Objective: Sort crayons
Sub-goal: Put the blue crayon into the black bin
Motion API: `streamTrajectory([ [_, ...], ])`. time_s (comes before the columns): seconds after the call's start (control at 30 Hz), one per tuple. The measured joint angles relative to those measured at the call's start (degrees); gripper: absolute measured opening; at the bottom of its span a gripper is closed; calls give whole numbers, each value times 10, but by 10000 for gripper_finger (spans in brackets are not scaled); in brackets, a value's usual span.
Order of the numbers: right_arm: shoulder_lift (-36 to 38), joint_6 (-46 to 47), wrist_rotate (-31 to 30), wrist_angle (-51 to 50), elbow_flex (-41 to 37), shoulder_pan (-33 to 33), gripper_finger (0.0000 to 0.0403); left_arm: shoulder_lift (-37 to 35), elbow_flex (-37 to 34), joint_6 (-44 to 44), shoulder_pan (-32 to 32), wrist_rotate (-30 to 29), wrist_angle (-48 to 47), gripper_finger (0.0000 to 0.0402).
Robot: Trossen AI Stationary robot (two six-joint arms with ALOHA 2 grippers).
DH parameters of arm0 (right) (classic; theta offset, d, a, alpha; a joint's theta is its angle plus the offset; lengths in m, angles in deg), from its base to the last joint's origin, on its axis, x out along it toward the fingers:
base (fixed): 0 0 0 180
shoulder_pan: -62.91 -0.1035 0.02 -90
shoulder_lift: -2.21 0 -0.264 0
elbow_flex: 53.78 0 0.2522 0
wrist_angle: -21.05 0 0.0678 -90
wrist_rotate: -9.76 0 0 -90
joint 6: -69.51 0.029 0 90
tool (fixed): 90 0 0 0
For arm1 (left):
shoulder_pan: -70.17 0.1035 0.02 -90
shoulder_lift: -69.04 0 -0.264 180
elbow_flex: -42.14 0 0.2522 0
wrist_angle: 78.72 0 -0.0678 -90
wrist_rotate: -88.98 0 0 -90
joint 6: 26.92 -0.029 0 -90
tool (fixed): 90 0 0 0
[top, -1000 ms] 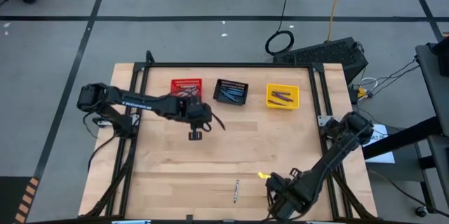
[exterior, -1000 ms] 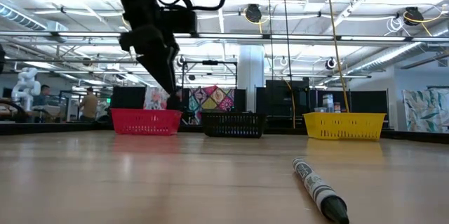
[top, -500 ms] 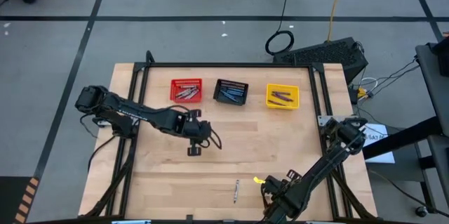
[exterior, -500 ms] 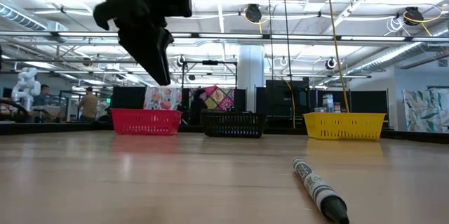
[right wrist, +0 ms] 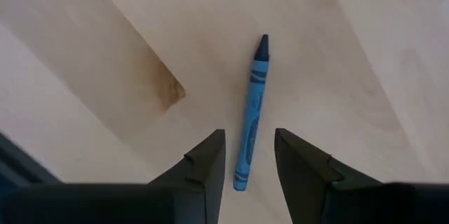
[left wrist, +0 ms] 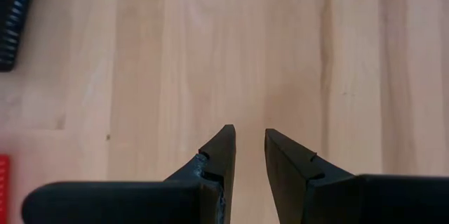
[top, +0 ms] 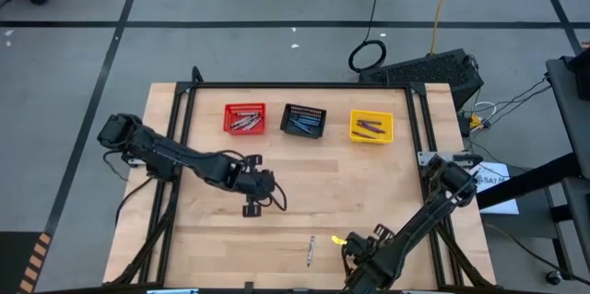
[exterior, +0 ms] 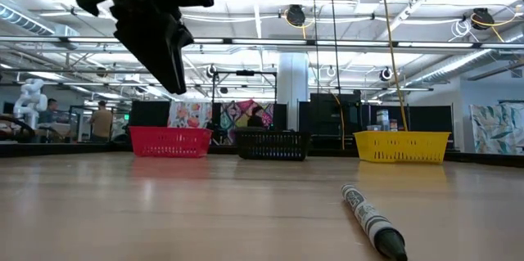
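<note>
The bench [top: 369, 193] carries three mesh baskets in a row along its far edge: a red basket [top: 244, 118] toward the left, a black basket [top: 303, 121] in the middle, a yellow basket [top: 371, 127] toward the right. Each holds crayons; those in the red basket look grey, those in the black one blue, those in the yellow one dark purple.

One grey crayon [top: 311, 250] lies loose on the bench near the near edge, about midway along it. In the low view it lies flat on the wood, dark tip nearest the camera [exterior: 373, 221].

A blue crayon [right wrist: 251, 112] lies flat on the bench just ahead of the right gripper [right wrist: 249, 155], in line with the gap between the fingers. The fingers stand apart, nothing between them. That gripper [top: 355, 255] sits low at the near edge, right of the grey crayon.

The left gripper [top: 251, 204] hangs above bare wood left of centre, well clear of the baskets. Its jaws show a narrow gap, empty [left wrist: 249, 150].
</note>
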Motion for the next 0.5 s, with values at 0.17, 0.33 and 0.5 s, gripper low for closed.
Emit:
streamTrajectory([
  [0.17,-22,-1,0,-2,0,-1,112,0,0,13,-14,0,0,77],
  [0.33,-36,1,1,-14,0,-1,112,0,0,13,-22,0,0,77],
  [0.5,-49,-15,6,-8,1,-1,112,0,0,15,-23,0,0,77],
])
